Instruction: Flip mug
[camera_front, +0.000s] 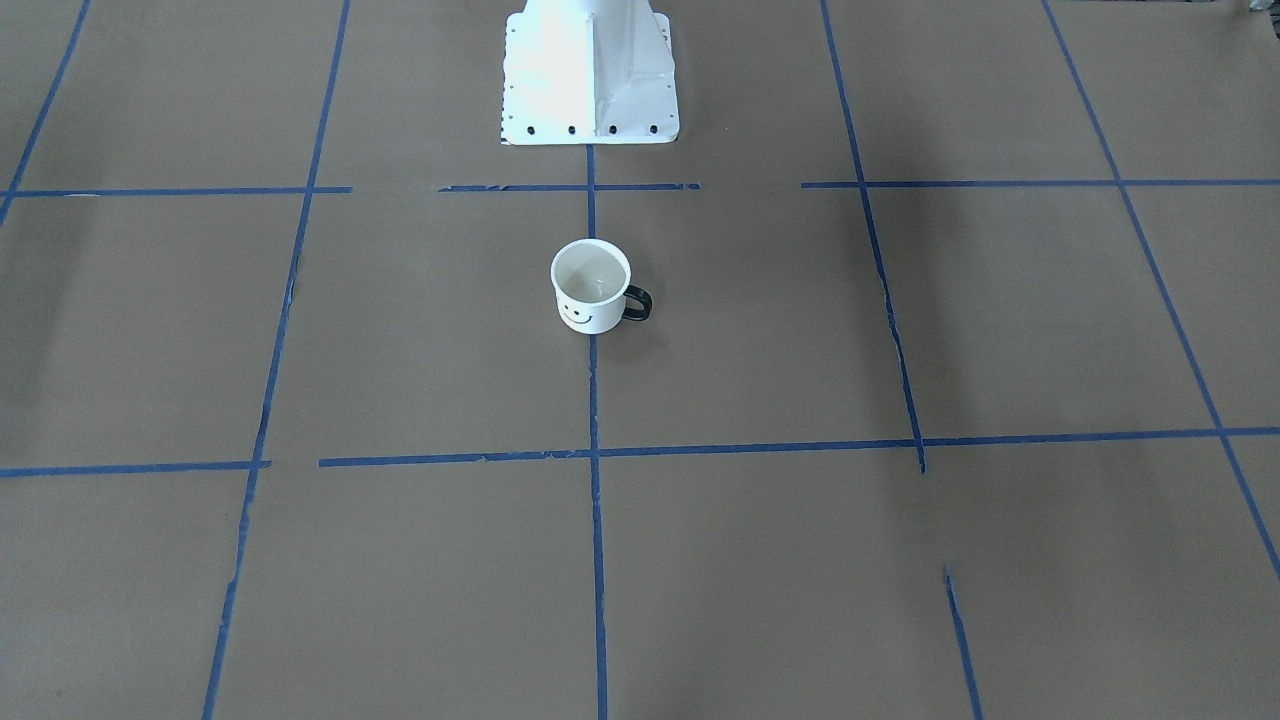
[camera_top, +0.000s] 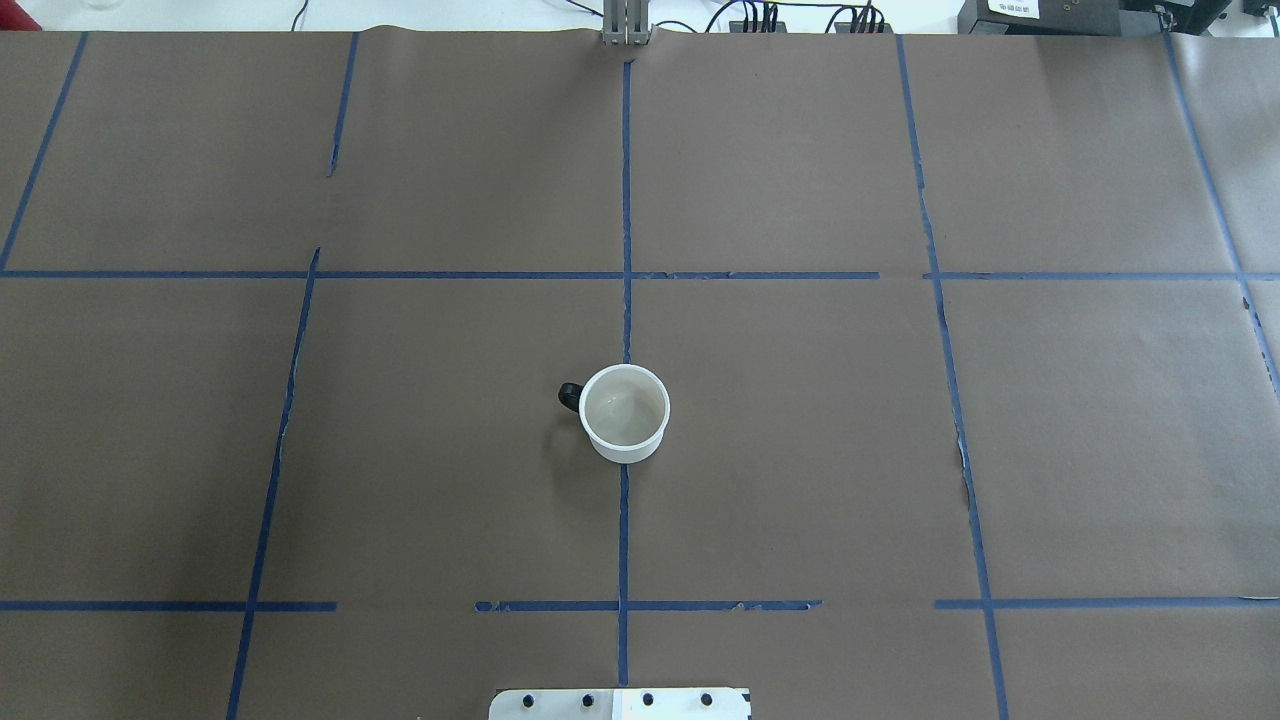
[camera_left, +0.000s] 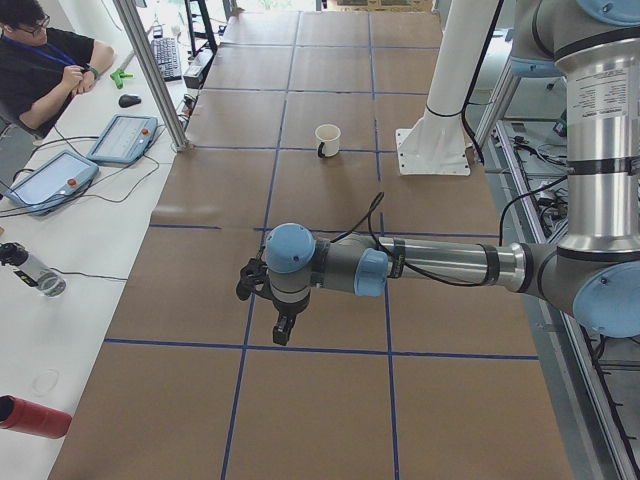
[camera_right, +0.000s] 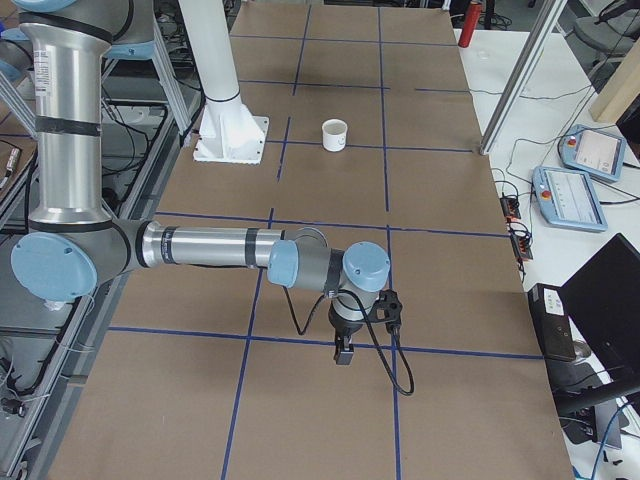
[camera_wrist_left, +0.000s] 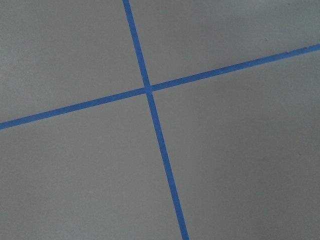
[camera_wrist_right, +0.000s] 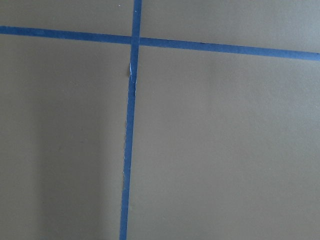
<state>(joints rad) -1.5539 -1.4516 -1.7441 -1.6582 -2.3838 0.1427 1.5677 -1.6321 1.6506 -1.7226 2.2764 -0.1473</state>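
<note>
The small white mug (camera_front: 590, 287) stands upright, mouth up, at the middle of the brown table on a blue tape line. Its smiley face looks away from the robot and its dark handle (camera_front: 638, 303) points to the robot's left. It also shows in the overhead view (camera_top: 624, 412), the left side view (camera_left: 327, 139) and the right side view (camera_right: 334, 135). My left gripper (camera_left: 283, 328) hangs far from the mug near the table's left end; I cannot tell if it is open. My right gripper (camera_right: 343, 352) hangs near the right end; I cannot tell its state either. Both wrist views show only paper and tape.
The white robot pedestal (camera_front: 590, 70) stands behind the mug. A seated operator (camera_left: 40, 60), tablets (camera_left: 122, 138) and a red bottle (camera_left: 35, 415) are on a side bench beyond the table's far edge. Teach pendants (camera_right: 585, 180) lie there too.
</note>
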